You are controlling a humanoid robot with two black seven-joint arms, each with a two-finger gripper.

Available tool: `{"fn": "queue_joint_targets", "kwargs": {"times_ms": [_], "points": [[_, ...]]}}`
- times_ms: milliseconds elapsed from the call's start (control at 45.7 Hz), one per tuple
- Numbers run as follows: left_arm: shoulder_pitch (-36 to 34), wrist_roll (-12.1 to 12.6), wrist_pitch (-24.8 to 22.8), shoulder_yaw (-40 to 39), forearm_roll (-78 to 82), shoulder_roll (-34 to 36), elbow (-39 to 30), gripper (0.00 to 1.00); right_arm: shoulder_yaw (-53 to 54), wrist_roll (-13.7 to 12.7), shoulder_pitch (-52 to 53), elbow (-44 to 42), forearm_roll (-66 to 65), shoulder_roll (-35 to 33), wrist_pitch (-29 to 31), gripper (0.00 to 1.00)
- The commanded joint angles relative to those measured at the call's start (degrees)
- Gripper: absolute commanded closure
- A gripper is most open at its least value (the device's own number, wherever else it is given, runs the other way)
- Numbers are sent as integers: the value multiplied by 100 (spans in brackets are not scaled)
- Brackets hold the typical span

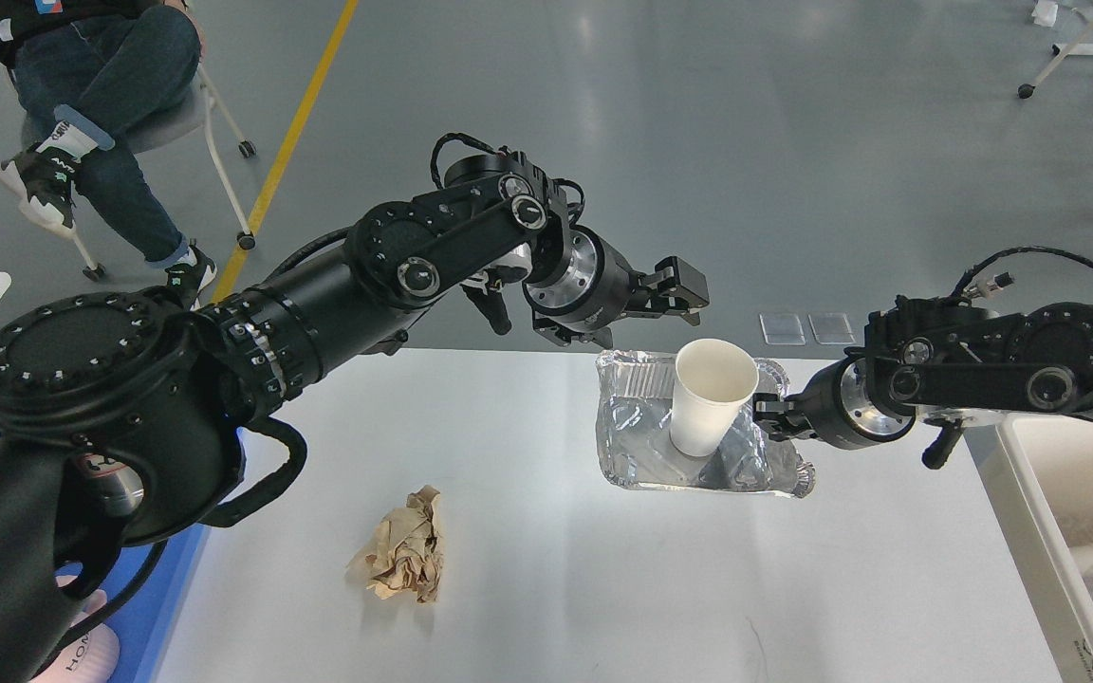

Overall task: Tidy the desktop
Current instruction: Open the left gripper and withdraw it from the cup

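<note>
Biggest risk I see: the tall white paper cup (713,396) standing upright inside the crinkled silver foil tray (637,446) looks tippy, and that tray sits near the far edge of the wide white counter (603,588). The right pincer (767,417) is clamped on the tray's rim, so any tug could topple the cup or drag the tray off. The left pincer (684,285) hangs released just above, holding nothing, close enough to clip the cup. Also around: a crumpled brown paper ball (401,558) nearer me, well apart, and a white plastic bin (1040,531) to the right.
</note>
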Motion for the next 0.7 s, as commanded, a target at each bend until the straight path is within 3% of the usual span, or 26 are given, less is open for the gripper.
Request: {"fn": "queue_joint_targets", "kwargs": {"times_ms": [0,88,263,350,526,679], "points": [[-103,-171,74,23,282,327,24,3,-39,0,-1,8,0,0,-1,100],[-59,-952,126,67,572,547,33,3,-39,0,8,8,0,0,-1,100],[485,-3333,109,119,827,1452,16,3,-65,0,35,35,-8,-97,8,100],[810,-4256,100,137,836,2075,-11,3,-65,0,35,43,-9,-106,-1,100],[1417,-4628,126,313,827,3043,-98,3,-83,0,35,35,-9,-115,-1,100],[1804,-4637,74,541,836,4114,-686,3,-83,0,35,35,-9,-167,-1,100]]}}
